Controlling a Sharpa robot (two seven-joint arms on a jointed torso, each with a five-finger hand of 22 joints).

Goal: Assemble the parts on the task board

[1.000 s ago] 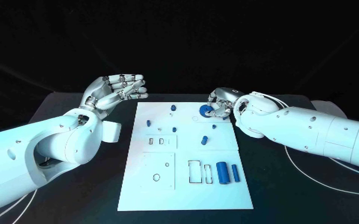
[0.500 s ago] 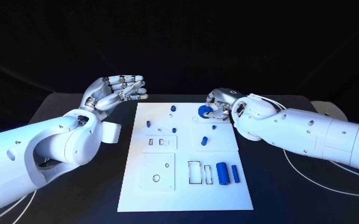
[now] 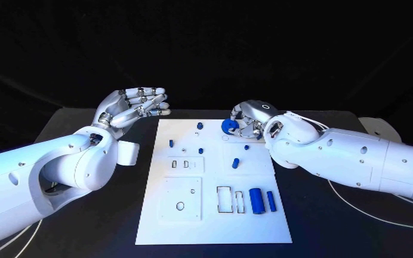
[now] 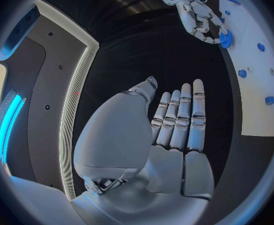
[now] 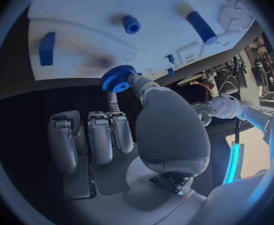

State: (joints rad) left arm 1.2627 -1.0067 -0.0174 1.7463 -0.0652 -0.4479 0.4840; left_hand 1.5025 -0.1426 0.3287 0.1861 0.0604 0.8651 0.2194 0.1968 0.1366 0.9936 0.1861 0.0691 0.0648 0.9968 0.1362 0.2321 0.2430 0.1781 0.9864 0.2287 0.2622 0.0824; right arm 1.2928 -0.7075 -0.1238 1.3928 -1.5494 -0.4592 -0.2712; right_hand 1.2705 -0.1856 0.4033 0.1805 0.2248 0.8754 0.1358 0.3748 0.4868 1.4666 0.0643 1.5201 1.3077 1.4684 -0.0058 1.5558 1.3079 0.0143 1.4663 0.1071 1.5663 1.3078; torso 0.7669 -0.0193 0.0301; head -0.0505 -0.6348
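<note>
The right hand (image 3: 245, 122) pinches a small blue toothed gear (image 3: 229, 126) between thumb and a fingertip, holding it just above the far right part of the white task board (image 3: 215, 222); the right wrist view shows the gear (image 5: 118, 78) lifted clear of the board, over a faint round outline there. The left hand (image 3: 133, 107) hangs raised over the black worktop (image 3: 103, 222) just left of the board's far corner, fingers spread and holding nothing.

Judging by the layout, the assembly is at an early stage. Several blue pegs (image 3: 200, 125) already stand in the far half of the board, though I cannot tell whether each is fully seated. Two blue cylinders (image 3: 256, 199) lie loose near the board's near right edge, beside open rectangular slots (image 3: 223, 199), so those look unplaced. The gear itself is not yet set down.

The spot directly beneath the gear is partly covered by the right hand in the head view, and any post meant to receive it is hard to make out. The small recesses in the board's middle are too small to read.
</note>
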